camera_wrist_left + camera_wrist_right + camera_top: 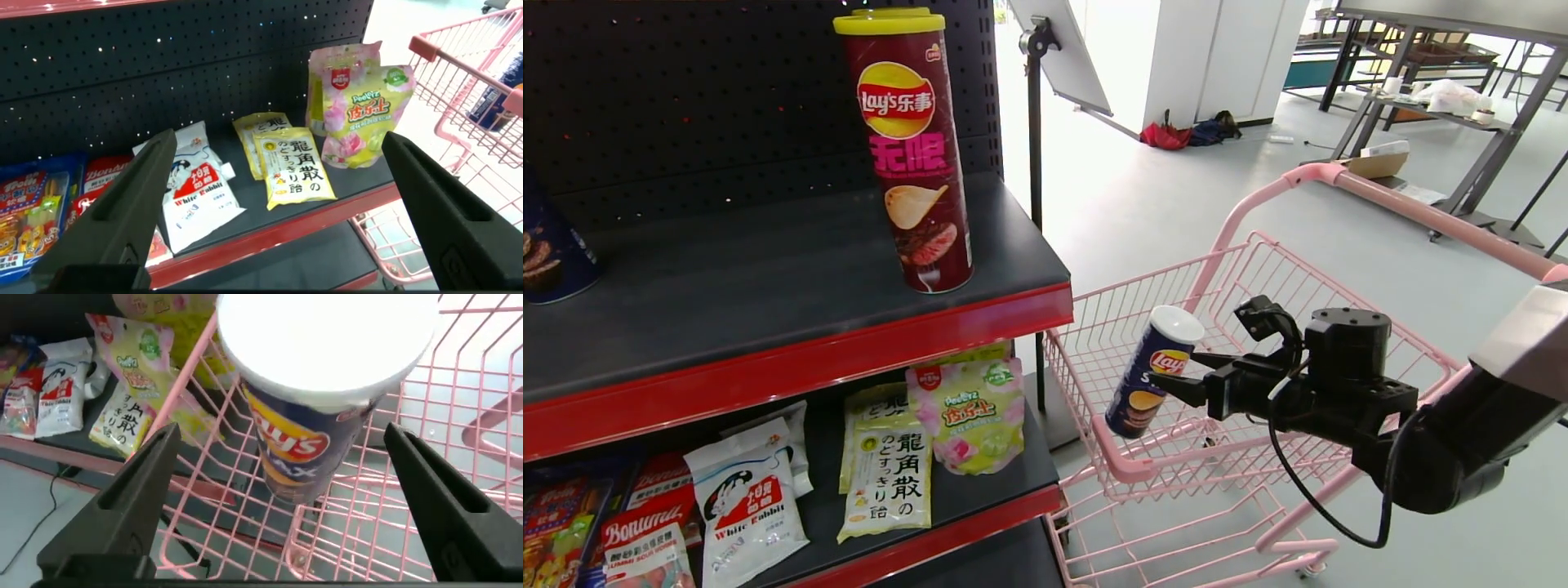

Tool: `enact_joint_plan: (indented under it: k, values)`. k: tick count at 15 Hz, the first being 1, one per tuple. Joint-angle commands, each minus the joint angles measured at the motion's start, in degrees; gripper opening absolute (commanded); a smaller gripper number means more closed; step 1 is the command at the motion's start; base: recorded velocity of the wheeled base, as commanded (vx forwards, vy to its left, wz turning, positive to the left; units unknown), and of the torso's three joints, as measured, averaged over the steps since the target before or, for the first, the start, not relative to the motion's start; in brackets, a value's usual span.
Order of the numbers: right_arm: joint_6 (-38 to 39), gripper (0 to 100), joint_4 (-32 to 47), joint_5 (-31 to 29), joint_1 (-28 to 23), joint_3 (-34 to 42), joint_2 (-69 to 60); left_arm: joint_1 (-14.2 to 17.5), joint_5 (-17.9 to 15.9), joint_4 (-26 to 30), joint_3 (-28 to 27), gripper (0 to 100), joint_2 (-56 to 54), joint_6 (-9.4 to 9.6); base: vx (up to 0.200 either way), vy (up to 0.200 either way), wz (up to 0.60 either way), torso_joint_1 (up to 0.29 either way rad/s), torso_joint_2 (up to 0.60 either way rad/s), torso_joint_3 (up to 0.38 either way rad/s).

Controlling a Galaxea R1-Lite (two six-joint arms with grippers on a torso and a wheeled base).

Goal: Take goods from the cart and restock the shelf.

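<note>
Two tools show, both with fingers spread wide. The right tool (1176, 371) sits at centre right of the head view, above the pink cart (1421, 214). Its fingers (139, 490) stand on either side of a blue chip can (1156, 359) with a white lid. The right wrist view shows open space between each finger and the can's body, so nothing is pinched. The can is tilted, lid up and toward the arm, with its base down inside the cart's basket near the front corner. Whether it rests on the wire cannot be told.

The left tool (279, 139) faces the lower shelf (1029, 465), and its fingers (147, 188) are far apart with nothing between them. On that shelf are a pink-and-green bag (972, 412), a yellow-and-white bag (890, 474) just beside it and a white bag (747, 510) further left.

On the upper shelf (727, 278), at top centre of the head view, a tall red can (915, 155) with a yellow lid stands upright near the front edge. A dark blue container (551, 253) sits at the far left edge, well apart from it.
</note>
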Motion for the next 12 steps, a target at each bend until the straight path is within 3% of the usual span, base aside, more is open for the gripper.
enact_joint_plan:
  k: [1, 12]
  values:
    - [0.0, 100, -0.1, 0.0, 0.3, -2.4, 3.1, 0.1, 0.1, 0.0, 0.0, 100, 0.0, 0.00, 0.000, 0.000, 0.00, 0.000, 0.00, 0.000]
    - [0.5, 100, -4.6, -1.9, 0.4, -11.5, 11.5, 0.1, 0.0, 0.0, 0.0, 100, 0.0, 0.43, 0.000, 0.000, 0.00, 0.000, 0.00, 0.000]
